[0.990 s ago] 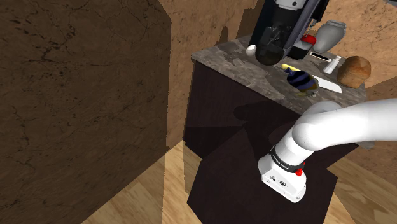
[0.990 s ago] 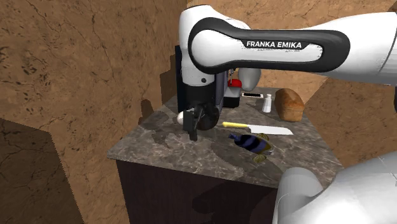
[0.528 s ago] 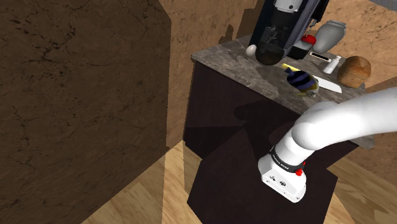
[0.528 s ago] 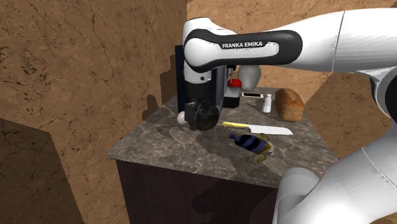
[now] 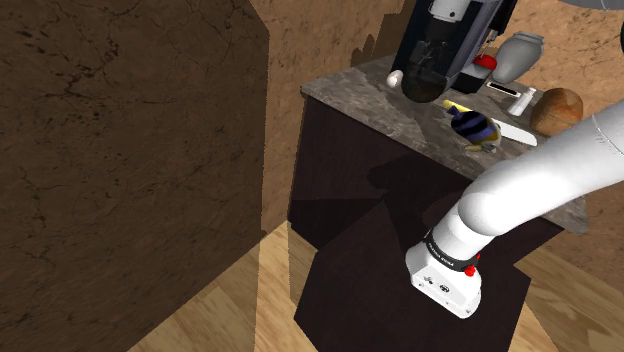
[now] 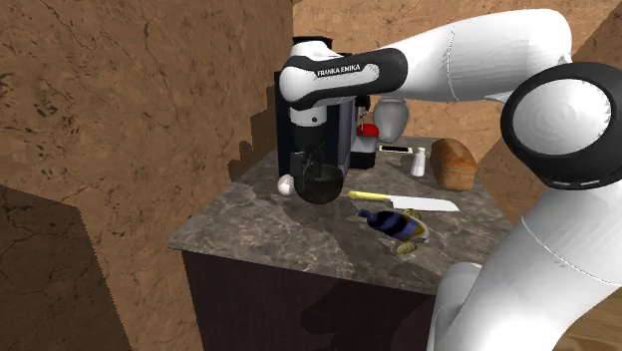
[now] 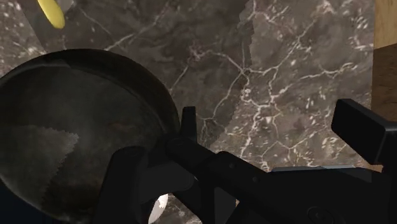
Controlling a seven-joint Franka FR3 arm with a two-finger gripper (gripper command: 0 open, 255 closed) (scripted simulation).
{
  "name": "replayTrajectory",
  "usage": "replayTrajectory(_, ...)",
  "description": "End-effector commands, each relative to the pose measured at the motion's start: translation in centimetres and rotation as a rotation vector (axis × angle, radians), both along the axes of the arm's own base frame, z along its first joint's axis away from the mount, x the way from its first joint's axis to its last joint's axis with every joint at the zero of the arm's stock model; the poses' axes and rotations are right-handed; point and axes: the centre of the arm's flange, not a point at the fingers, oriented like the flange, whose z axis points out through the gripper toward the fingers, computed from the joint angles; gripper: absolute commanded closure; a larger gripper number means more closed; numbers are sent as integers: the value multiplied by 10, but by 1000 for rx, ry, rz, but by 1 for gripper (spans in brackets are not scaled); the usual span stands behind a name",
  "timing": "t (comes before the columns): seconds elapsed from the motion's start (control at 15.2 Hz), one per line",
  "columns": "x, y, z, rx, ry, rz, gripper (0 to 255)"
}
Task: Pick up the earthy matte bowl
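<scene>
A dark, dull bowl (image 6: 323,185) stands on the marble counter (image 6: 269,231), near its back left corner. My black gripper (image 6: 313,166) comes down onto it from above and is still open, its fingers on either side of the rim. In the shoulder view the bowl (image 5: 424,86) shows below the gripper (image 5: 428,62), in front of a dark machine. The wrist view has the bowl's inside (image 7: 70,133) beside the gripper (image 7: 167,143), one finger (image 7: 130,175) inside the rim and the marble counter (image 7: 280,83) behind.
A white egg-like thing (image 6: 286,184) lies right beside the bowl. A yellow-handled knife (image 6: 409,202) and a blue-and-yellow striped object (image 6: 399,225) lie to the second exterior view's right. Behind stand a dark machine (image 6: 351,135), a grey jar (image 6: 391,118), a shaker (image 6: 420,162) and a bread loaf (image 6: 455,164).
The hand has turned and moved back and down to the bowl, which now stands in plain sight under it. The arm's upper links have swung up and back.
</scene>
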Motion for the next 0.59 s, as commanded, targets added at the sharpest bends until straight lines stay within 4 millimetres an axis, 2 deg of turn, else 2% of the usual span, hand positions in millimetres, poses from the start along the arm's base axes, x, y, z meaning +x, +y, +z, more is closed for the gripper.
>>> replayTrajectory(0.0,11,-27,-3,5,-2,1,0)
replayTrajectory(0.26,31,-71,-13,19,-5,2,0)
replayTrajectory(0.53,31,-71,-34,19,-5,2,0)
